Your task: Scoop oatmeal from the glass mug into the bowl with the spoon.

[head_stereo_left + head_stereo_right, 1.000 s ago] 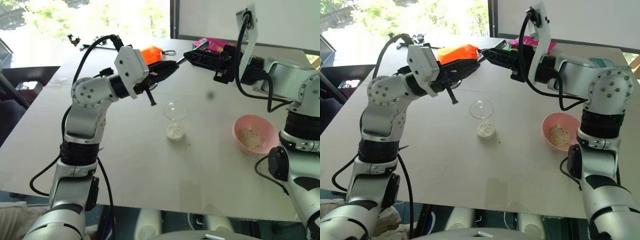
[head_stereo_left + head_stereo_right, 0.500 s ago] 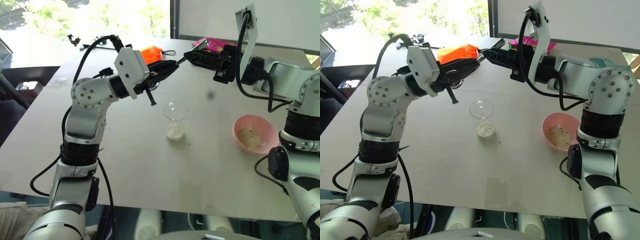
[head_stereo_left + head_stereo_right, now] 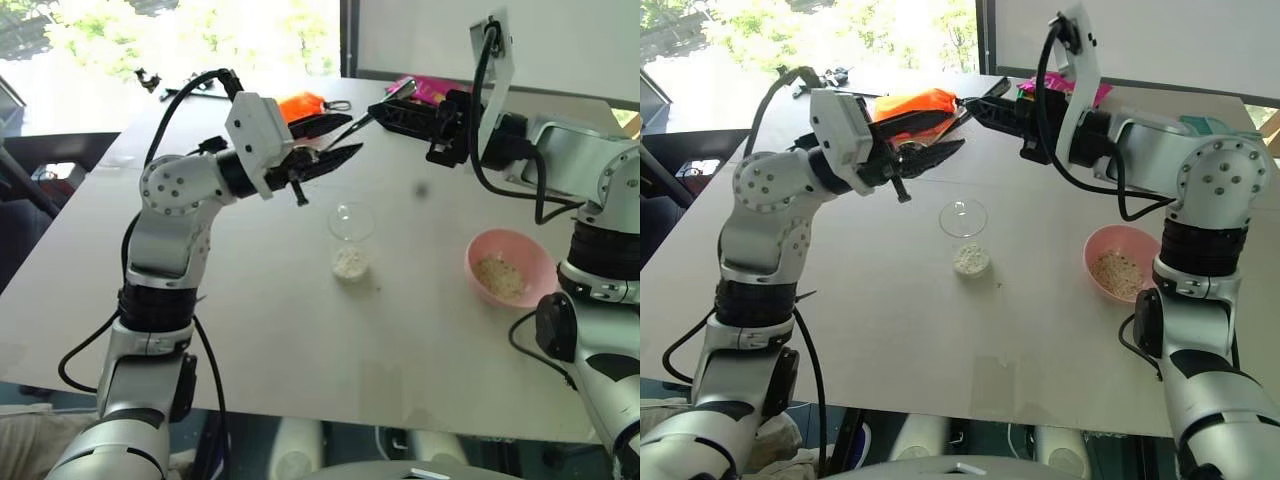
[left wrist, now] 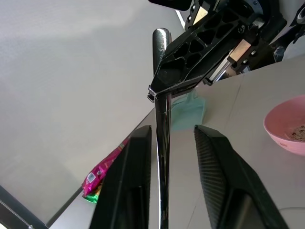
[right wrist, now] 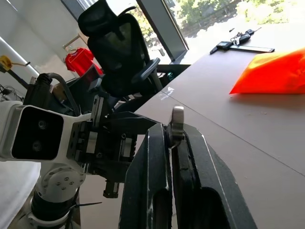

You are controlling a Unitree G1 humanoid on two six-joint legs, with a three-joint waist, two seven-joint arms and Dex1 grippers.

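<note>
**benchbot_fan:** So both arms are up over the table, and the spoon runs between them. The right claw is clamped tight on one end of it; you can see the metal tip poking out between its closed fingers in the right wrist view. The left claw has its jaws spread apart, with the handle running down the gap between the fingers and apparently not gripped.

**oatsnbolts:** Looks like a handover to me. Where's everything else?

**benchbot_fan:** The glass mug sits mid-table with the oatmeal at the bottom, below the claws. The pink bowl is off to the robot's right, well apart from the mug, with some flakes in it already.

**oatsnbolts:** What worries you?

**benchbot_fan:** A few things, all guesses. One claw is pinching a thin, shiny handle, so the spoon could swivel in the grip, and then the scoop end won't point where the arm expects. If the left arm pulls away crooked, a finger could catch the handle and lever it loose. A dropped spoon would land near the mug, and that light glass tips easily. I also can't tell which way the spoon's scoop end faces.
</note>
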